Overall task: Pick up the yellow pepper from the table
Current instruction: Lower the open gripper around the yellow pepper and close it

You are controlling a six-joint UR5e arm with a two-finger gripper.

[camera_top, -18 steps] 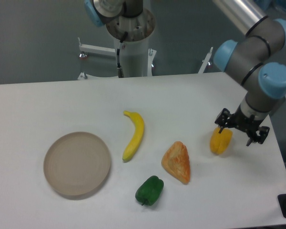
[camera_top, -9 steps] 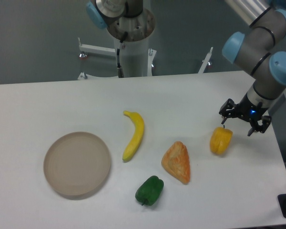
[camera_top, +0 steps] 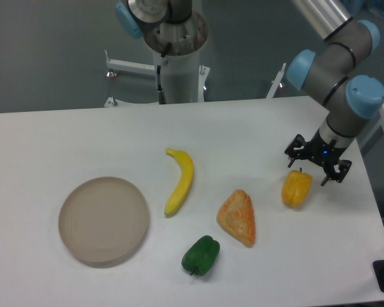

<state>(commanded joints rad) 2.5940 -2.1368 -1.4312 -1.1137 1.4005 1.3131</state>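
Observation:
The yellow pepper (camera_top: 296, 188) lies on the white table (camera_top: 64, 141) at the right, small and yellow-orange with a short dark stem pointing up. My gripper (camera_top: 312, 167) hangs just above and slightly right of the pepper, fingers pointing down and spread apart. It is open and holds nothing. Its left fingertip is close over the pepper's stem, apart from the fruit.
An orange wedge-shaped pastry (camera_top: 238, 217) lies left of the pepper. A green pepper (camera_top: 201, 255) sits near the front edge. A yellow banana (camera_top: 180, 180) lies mid-table and a round tan plate (camera_top: 103, 220) at the left. The table's right edge is close behind the gripper.
The gripper came down toward the pepper's level, then shifted left, and now hangs over the pepper's top. The pepper has not moved.

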